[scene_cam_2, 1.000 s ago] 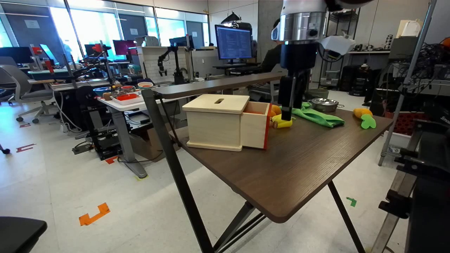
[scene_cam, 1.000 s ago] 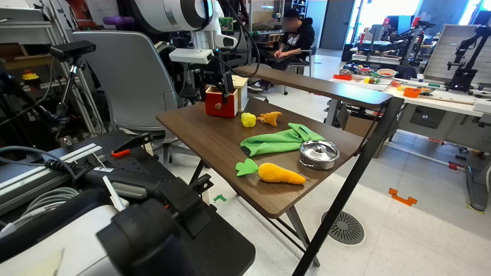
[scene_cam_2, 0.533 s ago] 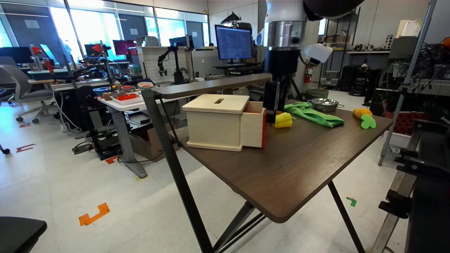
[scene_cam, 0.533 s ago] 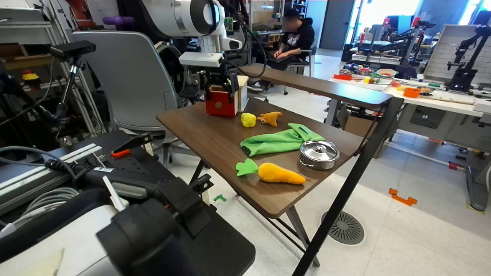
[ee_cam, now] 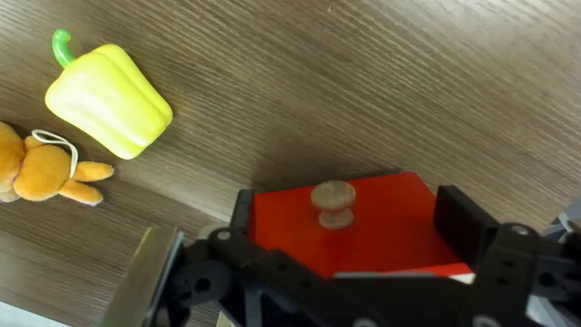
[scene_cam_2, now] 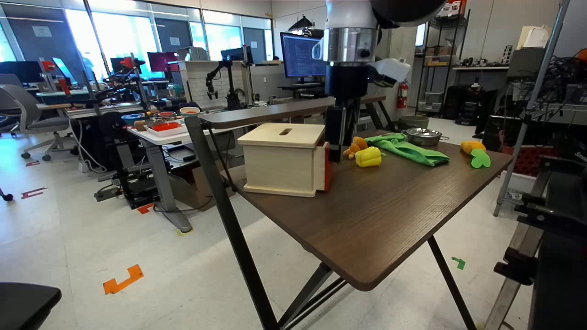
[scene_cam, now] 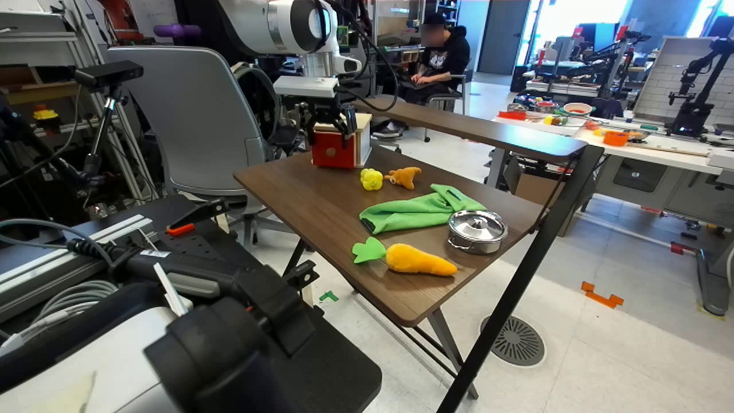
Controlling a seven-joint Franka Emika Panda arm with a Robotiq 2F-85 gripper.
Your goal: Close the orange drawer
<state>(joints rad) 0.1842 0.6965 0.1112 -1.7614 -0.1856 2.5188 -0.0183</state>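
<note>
Fingers [ee_cam: 464, 227] widthwise at outward-facing orange drawer [ee_cam: 381, 231]

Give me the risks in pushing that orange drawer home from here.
The box has a base corner near the edge of the table in an exterior view; pushing the partly open orange drawer could slide the whole box that way.

The gripper is open, its fingers near opposite ends of the drawer's face, so one might slip past, or uneven pressure might jam it.
</note>
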